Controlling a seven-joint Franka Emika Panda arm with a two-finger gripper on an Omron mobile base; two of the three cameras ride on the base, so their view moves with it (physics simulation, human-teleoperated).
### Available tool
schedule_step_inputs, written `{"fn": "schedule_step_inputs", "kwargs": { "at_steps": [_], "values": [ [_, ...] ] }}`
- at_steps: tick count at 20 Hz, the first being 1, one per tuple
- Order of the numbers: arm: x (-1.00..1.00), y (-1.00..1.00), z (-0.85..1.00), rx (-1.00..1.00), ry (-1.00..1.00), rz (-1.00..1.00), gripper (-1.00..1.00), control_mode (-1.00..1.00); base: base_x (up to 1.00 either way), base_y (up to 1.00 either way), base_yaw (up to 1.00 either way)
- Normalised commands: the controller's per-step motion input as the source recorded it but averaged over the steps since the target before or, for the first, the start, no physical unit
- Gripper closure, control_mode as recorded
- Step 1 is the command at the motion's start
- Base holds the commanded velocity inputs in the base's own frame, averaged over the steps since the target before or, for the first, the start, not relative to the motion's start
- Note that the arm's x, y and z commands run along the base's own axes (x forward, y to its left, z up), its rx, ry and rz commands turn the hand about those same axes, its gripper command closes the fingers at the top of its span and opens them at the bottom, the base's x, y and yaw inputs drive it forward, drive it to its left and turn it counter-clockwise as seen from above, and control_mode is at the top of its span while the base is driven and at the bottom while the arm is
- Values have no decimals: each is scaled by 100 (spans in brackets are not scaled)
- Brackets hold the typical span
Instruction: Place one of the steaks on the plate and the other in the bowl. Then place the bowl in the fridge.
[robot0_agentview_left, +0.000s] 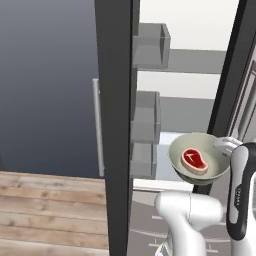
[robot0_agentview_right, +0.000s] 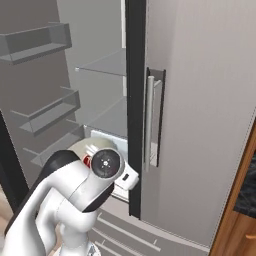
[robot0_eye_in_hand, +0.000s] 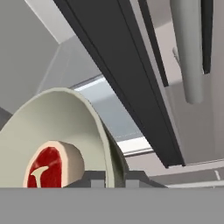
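1. Nearest the hand camera: bowl, pale cream-green, its thick rim rising edge-on right at the gripper.
2. Fingertips seen either side of that rim wall, one inside and one outside; closed on the bowl's rim.
3. Inside the bowl: red steak with a pale fat edge and a whitish bone mark, lying flat on the bowl's floor.
4. From the left base view: bowl held upright to slightly tilted, mouth facing up and toward the camera, in front of the open fridge at the height of its lower shelf.
5. Steak there roughly heart-shaped, long axis running from upper left to lower right in that view, broader end toward the upper left.
6. From the right base view: bowl mostly hidden behind the arm's wrist, only a bit of rim and a sliver of red showing.
7. Fridge door on the left swung open, its vertical bar handle visible; right-hand door closed, with its own bar handle.
8. Door-bin shelves seen on the open door's inner side.
9. Whether the bowl touches any shelf: cannot tell.
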Motion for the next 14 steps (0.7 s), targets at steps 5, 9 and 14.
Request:
{"fn": "schedule_step_inputs", "kwargs": {
  "at_steps": [5,9,14],
  "values": [
    [39,-2,32,1,-5,-9,100,-100,0,0,0],
    [0,-1,39,8,0,-25,100,-100,0,0,0],
    [0,0,38,22,0,-42,100,-100,0,0,0]
  ]
}}
